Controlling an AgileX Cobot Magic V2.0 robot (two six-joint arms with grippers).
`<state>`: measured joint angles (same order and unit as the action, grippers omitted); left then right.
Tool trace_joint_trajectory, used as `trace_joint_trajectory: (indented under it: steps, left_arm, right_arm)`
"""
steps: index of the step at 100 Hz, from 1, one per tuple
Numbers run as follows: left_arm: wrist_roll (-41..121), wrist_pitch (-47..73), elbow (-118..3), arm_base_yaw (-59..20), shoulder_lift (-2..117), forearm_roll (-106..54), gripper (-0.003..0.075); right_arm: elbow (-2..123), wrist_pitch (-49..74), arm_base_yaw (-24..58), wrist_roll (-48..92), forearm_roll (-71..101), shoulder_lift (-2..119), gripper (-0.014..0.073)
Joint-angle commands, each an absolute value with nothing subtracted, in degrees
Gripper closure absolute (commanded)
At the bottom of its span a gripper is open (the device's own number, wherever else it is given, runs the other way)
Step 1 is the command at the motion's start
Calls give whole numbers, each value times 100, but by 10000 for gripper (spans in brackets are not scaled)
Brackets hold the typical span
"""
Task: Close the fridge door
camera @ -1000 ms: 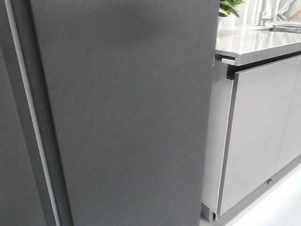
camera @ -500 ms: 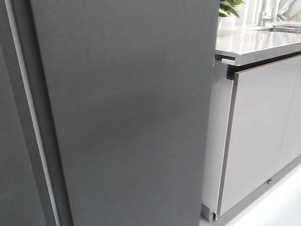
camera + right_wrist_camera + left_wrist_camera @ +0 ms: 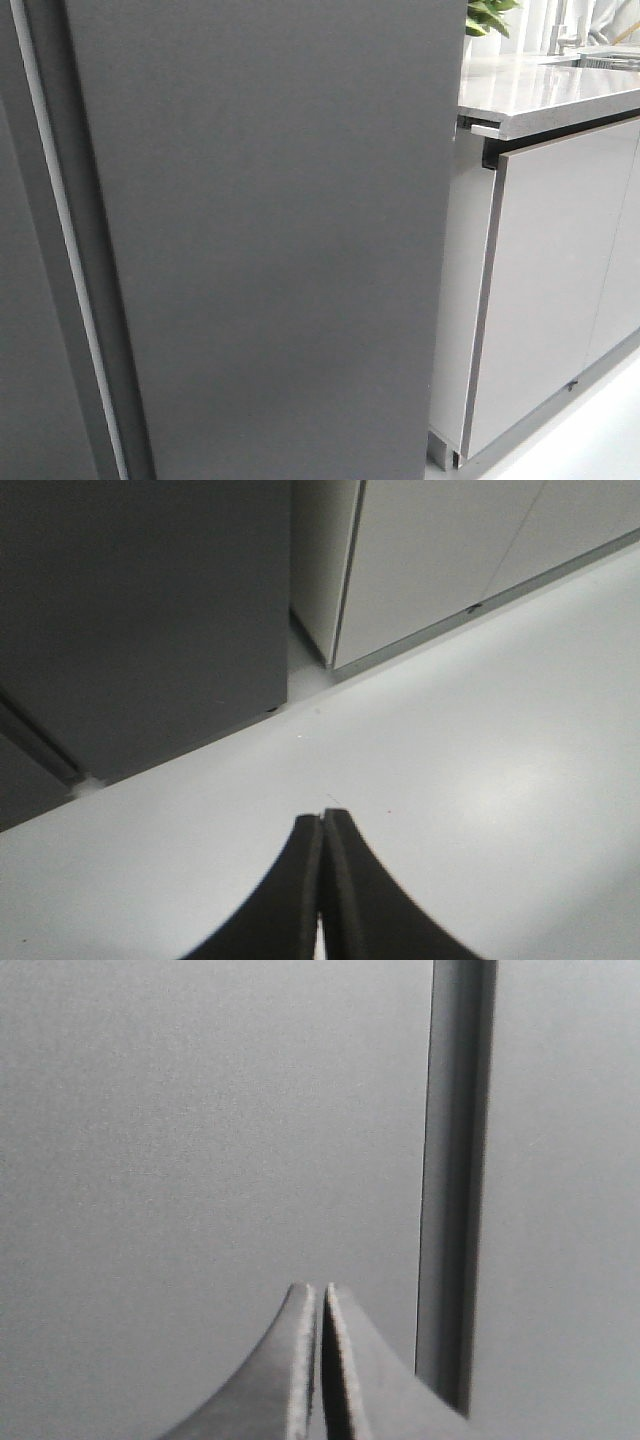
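The fridge door is a tall matte dark-grey slab that fills most of the front view. A thin white gasket strip shows along its left edge, next to the twin dark-grey panel. My left gripper is shut and empty, tips close to a flat grey panel beside a dark vertical gap; I cannot tell which panel is the door. My right gripper is shut and empty, pointing down at the floor near the door's bottom corner. Neither gripper shows in the front view.
Pale glossy cabinet fronts stand right of the fridge under a light countertop with a plant at the back. The cabinets also show in the right wrist view. White floor lies below.
A faint shadow on the door's face has faded. The door itself has not visibly moved.
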<state>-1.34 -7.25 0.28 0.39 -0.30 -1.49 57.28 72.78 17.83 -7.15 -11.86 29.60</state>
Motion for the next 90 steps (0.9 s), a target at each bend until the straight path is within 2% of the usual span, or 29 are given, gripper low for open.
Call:
trace_joint_trajectory:
  steps: [1, 13, 32, 63, 90]
  left_arm:
    - [-145, -1143, 230, 47, -94, -172, 740]
    - [-145, -1143, 230, 47, -94, -172, 740]
    - [-145, -1143, 230, 47, -94, -172, 740]
    - [-145, -1143, 230, 47, -94, -172, 740]
    - [-145, -1143, 230, 47, -94, -172, 740]
  right_arm:
    - [5849, 7478, 1746, -680, -1398, 2999, 639]
    - [5824, 7239, 1595, -734, -1207, 2891, 639]
    - [5116, 5203, 884, -734, -807, 2258, 639]
    - [2623, 2837, -154, -734, -397, 799, 639]
    - [714, 1143, -215, -734, -331, 70, 639]
